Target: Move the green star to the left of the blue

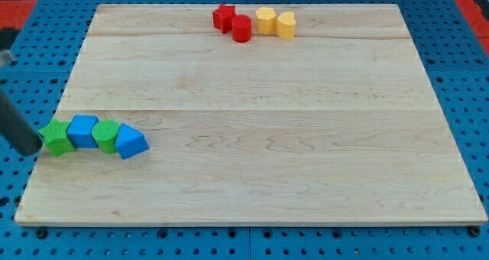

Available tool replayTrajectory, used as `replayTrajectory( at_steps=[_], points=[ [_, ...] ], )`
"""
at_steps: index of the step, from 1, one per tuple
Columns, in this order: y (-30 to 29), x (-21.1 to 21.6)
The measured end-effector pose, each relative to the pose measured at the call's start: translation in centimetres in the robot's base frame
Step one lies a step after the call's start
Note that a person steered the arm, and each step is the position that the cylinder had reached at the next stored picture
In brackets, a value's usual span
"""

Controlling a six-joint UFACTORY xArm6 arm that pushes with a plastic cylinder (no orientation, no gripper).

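The green star (56,137) lies near the board's left edge, touching the left side of a blue cube (82,131). To the right of the cube sit a green round block (106,134) and a blue triangular block (131,142), all in one touching row. My rod comes in from the view's left and my tip (34,151) is just left of the green star, at or very near its left side.
At the view's top middle stand a red star (223,17), a red cylinder (241,28), a yellow rounded block (265,20) and a yellow heart-like block (286,25). The wooden board (267,138) lies on a blue pegboard.
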State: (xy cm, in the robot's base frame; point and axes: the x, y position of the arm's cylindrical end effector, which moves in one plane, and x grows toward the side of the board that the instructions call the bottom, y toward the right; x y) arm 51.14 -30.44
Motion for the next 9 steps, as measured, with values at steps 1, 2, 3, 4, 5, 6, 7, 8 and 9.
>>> replayTrajectory(
  at_steps=[1,2,3,4,5,6,7,8,9],
  points=[
    [0.0,2.0],
    [0.9,3.2],
    [3.6,3.2],
    [4.2,3.2],
    [4.2,2.8],
    [4.2,2.6],
    [3.8,2.0],
    [3.8,1.4],
    [3.8,0.7]
  ],
)
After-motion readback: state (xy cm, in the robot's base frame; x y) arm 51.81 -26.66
